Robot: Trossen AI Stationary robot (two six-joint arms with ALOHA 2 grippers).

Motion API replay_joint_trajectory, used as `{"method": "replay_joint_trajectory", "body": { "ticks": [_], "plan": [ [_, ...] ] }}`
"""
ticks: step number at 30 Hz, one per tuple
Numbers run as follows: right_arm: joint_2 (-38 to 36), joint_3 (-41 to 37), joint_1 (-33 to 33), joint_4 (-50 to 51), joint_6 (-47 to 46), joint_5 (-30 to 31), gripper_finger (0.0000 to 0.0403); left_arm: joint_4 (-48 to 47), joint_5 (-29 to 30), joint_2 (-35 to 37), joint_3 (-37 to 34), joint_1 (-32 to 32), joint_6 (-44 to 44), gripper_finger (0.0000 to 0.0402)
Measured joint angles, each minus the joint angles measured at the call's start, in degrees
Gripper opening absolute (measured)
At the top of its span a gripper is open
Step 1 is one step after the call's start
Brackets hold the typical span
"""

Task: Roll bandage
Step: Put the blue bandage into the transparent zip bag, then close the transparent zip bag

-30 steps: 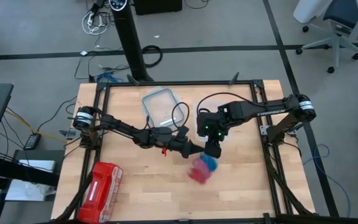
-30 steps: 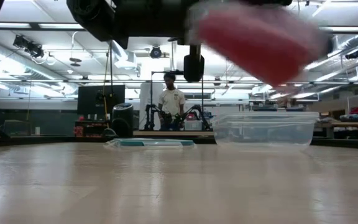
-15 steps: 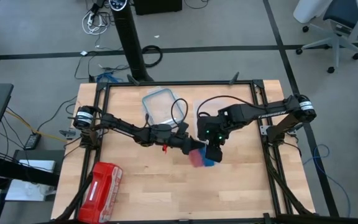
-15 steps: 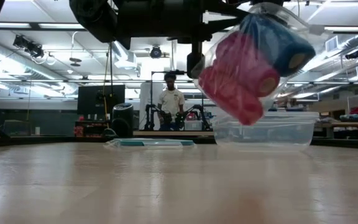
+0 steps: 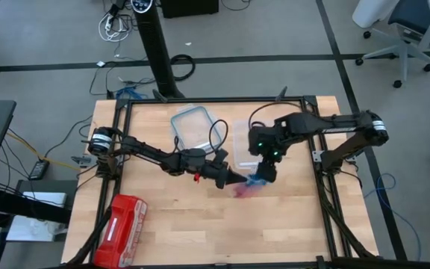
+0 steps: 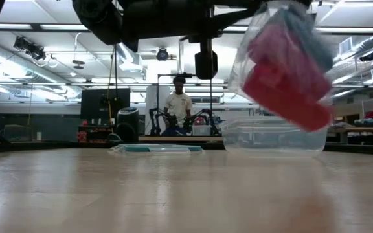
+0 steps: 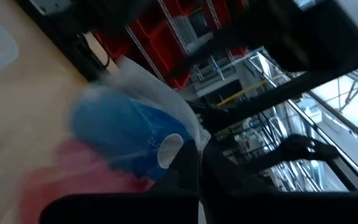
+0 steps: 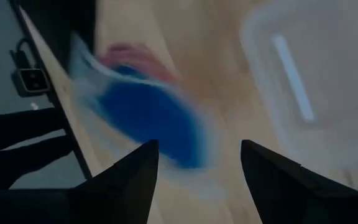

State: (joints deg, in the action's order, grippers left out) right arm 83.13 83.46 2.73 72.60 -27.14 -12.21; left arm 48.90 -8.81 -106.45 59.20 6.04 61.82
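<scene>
A wooden worktop (image 5: 170,224) in a black frame stands on a grey floor, and the low view looks across it into a workshop where a person (image 6: 177,107) stands far behind. Landmark: the clear plastic container (image 5: 246,140), which sits near the middle of the worktop's far half. Its teal-rimmed lid (image 5: 192,128) lies just beside it, toward the left arm's base. A red plastic-wrapped pack (image 5: 122,220) lies well apart from the container, at the near corner on the left arm's side.

The left gripper (image 5: 234,178) is closed on the edge of a clear plastic bag (image 6: 283,65), holding it in the air just in front of the container. Inside the bag are the bandage (image 7: 126,134), a stubby blue roll, and pink-red rolls (image 6: 283,90) beneath it. The right gripper (image 5: 266,173) hangs with its fingers (image 8: 132,174) spread wide, right beside the bag, between it and the container, holding nothing.
</scene>
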Motion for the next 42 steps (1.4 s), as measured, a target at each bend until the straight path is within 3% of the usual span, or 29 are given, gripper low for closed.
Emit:
{"method": "replay_joint_trajectory", "body": {
  "ticks": [9,14,25,30,38,42],
  "plan": [
    [-7.77,-0.77,1.25,3.77,0.75,0.44,0.0227,1.31,-1.58,0.00,0.00,0.04,0.22,0.0004],
    [-11.94,-5.53,4.89,-1.93,2.16,1.46,0.0227,3.42,-2.41,0.00,-0.07,-0.04,0.31,0.0004],
    [-23.71,-20.12,13.99,-14.97,-14.68,12.41,0.0227,9.16,-2.39,0.02,0.84,-0.07,0.59,0.0004],
    [-25.51,-20.59,18.62,-12.52,-20.21,17.10,0.0227,9.12,-2.34,0.02,1.97,-0.46,0.09,0.0004],
    [-26.62,-20.60,25.05,-9.44,-27.83,18.64,0.0227,8.29,-2.74,0.02,5.04,-2.34,-1.93,0.0004],
    [-26.55,-20.61,27.96,-11.33,-30.30,25.43,0.0227,6.26,-3.55,0.02,6.98,-3.35,-3.21,0.0004]
  ]
}}
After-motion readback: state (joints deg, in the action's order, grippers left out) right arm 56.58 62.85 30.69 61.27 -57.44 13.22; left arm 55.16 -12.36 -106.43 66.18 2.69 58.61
